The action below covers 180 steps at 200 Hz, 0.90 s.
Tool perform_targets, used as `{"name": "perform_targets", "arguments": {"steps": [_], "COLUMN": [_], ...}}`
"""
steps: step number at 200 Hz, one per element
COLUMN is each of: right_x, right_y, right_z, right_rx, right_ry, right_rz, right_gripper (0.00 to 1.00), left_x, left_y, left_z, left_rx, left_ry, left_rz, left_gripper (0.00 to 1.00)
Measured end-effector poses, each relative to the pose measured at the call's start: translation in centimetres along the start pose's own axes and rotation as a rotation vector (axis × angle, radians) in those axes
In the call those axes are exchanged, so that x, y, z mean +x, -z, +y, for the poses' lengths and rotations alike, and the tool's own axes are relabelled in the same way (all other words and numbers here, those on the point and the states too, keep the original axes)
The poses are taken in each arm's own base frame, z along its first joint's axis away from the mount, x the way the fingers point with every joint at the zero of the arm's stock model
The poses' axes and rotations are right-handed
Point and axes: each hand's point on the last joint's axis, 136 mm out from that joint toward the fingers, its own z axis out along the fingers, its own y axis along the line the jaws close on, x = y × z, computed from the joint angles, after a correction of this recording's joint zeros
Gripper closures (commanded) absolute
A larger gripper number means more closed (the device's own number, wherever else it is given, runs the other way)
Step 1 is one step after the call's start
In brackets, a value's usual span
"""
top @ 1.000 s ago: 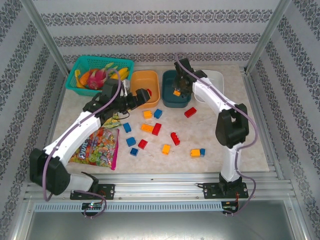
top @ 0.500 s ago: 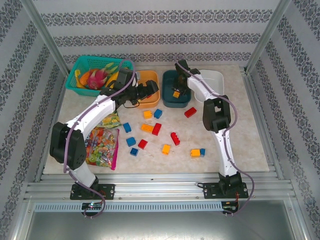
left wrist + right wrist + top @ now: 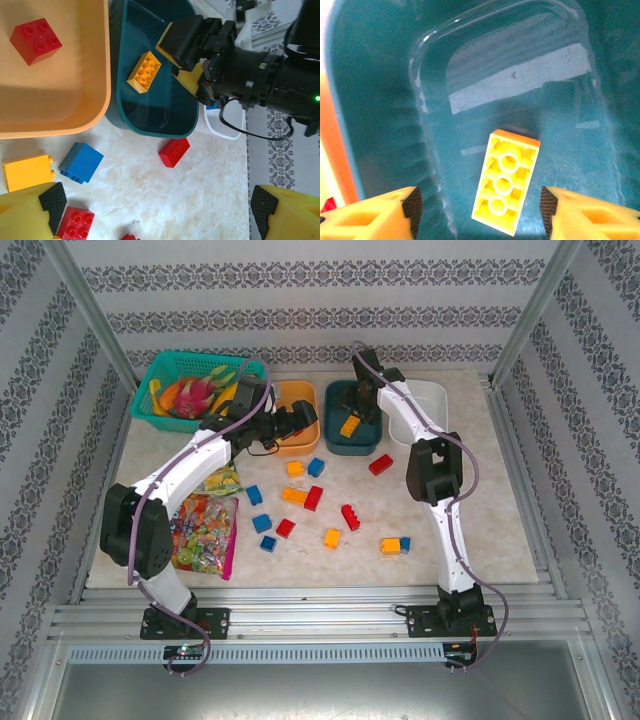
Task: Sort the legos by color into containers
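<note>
A yellow brick point(image 3: 506, 182) lies upside down on the floor of the dark teal bowl point(image 3: 375, 100), between the fingers of my open right gripper point(image 3: 480, 205) and touching neither. From above, the right gripper point(image 3: 366, 400) hangs over the teal bowl point(image 3: 352, 445), where the yellow brick point(image 3: 349, 426) rests. My left gripper point(image 3: 303, 418) is open and empty over the near edge of the orange bowl point(image 3: 290, 392). A red brick point(image 3: 36, 41) sits inside the orange bowl point(image 3: 75, 115). Several red, blue and yellow bricks point(image 3: 313, 498) are scattered on the table.
The white bowl point(image 3: 428, 400) stands right of the teal one. A teal lattice basket point(image 3: 165, 365) of fruit is at the back left, and a candy bag point(image 3: 200, 530) lies at the left. A red brick point(image 3: 174, 151) lies just in front of the teal bowl.
My right gripper has opened and moved down, and the yellow brick now lies in the teal bowl. The left arm was already over the orange bowl a second ago and has moved only a little since.
</note>
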Motion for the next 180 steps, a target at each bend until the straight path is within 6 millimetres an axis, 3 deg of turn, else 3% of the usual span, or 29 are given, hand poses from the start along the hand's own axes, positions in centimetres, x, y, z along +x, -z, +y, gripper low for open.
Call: {"name": "perform_targets", "arguments": {"steps": [24, 63, 95, 117, 141, 180], "right_x": [-0.9, -2.2, -0.4, 3.0, 7.7, 15.5], "right_y": [3.9, 13.9, 20.5, 22.3, 22.5, 21.4], "right_z": [1.3, 4.2, 5.4, 5.3, 4.0, 0.7], "right_rx": [-0.041, -0.155, -0.231, -0.262, -0.29, -0.349], "right_ry": [0.013, 0.058, 0.136, 0.206, 0.272, 0.355], "right_rz": [-0.048, -0.186, -0.274, -0.282, -0.251, -0.157], "right_gripper": [0.33, 0.31, 0.28, 0.24, 0.21, 0.07], "left_x": [0.0, 0.0, 0.1, 0.6, 1.7, 6.4], "left_y": [0.4, 1.8, 3.4, 4.2, 4.6, 4.3], "left_z": [-0.2, -0.8, -1.2, -1.0, -0.1, 2.2], "left_rx": [0.002, 0.006, 0.005, -0.002, -0.03, -0.122], "left_ry": [-0.002, -0.024, -0.041, -0.05, -0.065, -0.136], "left_rz": [-0.004, -0.014, -0.024, -0.019, 0.008, 0.129], "left_gripper": [0.03, 0.04, 0.05, 0.06, 0.09, 0.16]}}
